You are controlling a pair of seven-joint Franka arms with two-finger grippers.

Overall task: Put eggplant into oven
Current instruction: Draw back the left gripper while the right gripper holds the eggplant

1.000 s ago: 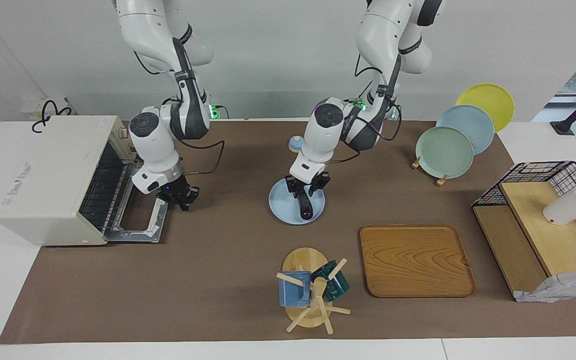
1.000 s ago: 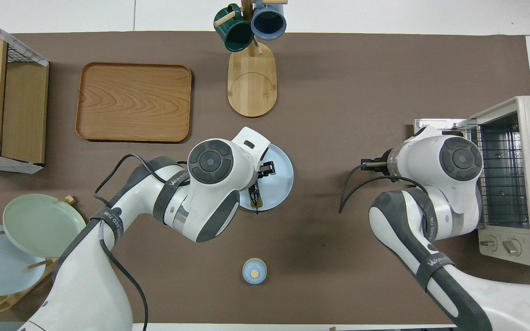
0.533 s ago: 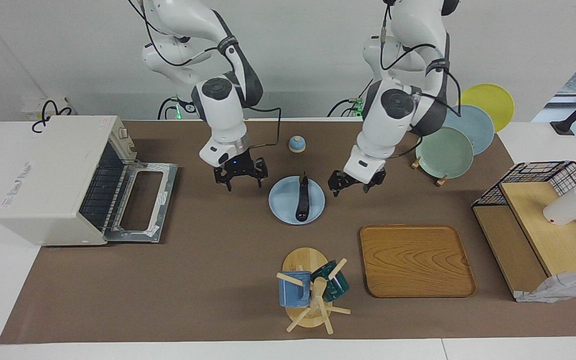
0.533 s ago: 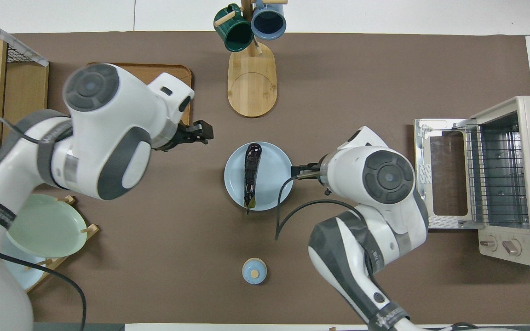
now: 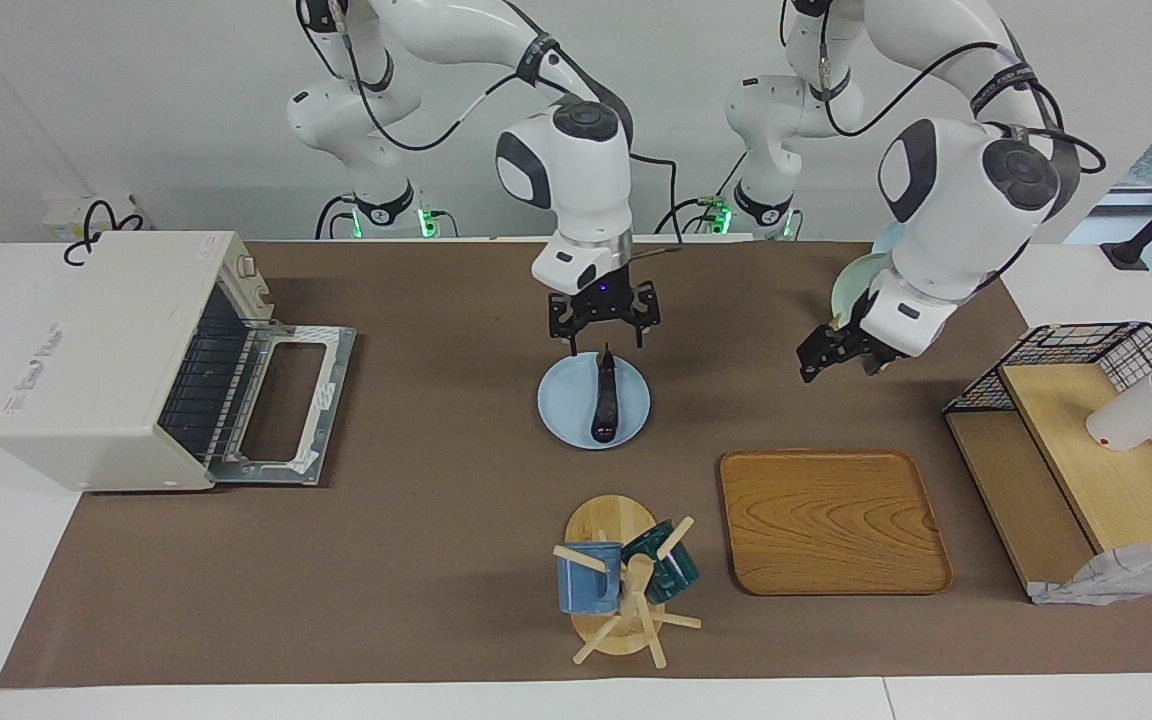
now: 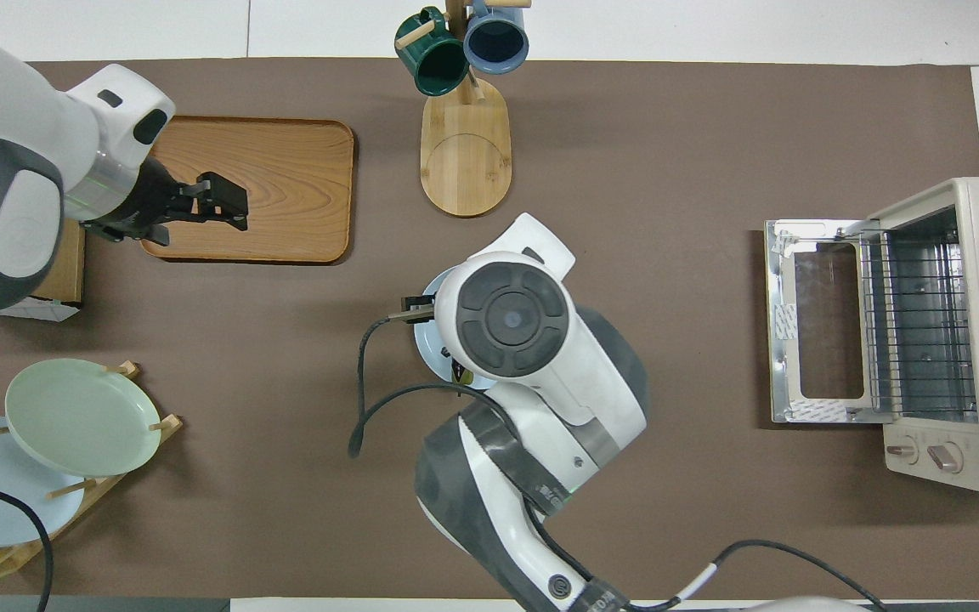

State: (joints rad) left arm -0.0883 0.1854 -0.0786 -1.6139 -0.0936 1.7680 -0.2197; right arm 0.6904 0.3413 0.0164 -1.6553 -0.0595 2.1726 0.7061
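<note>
The dark purple eggplant [image 5: 604, 405] lies on a light blue plate [image 5: 561, 400] in the middle of the table. My right gripper [image 5: 601, 340] hangs open high above the eggplant and holds nothing. In the overhead view the right hand [image 6: 506, 319] hides most of the plate and eggplant. The cream-white oven [image 5: 106, 350] stands at the right arm's end of the table with its glass door [image 5: 281, 400] dropped open and the rack showing [image 6: 923, 323]. My left gripper [image 5: 836, 358] is open and empty, over the wooden tray [image 6: 285, 187].
A mug tree [image 5: 621, 580] with a blue and a green mug stands farther from the robots than the plate. A plate rack [image 6: 73, 416] and a wire-frame wooden shelf [image 5: 1086, 440] with a white cup are at the left arm's end.
The left gripper let go of the eggplant and swung away toward the tray. The right gripper left the oven door and moved over the plate and eggplant.
</note>
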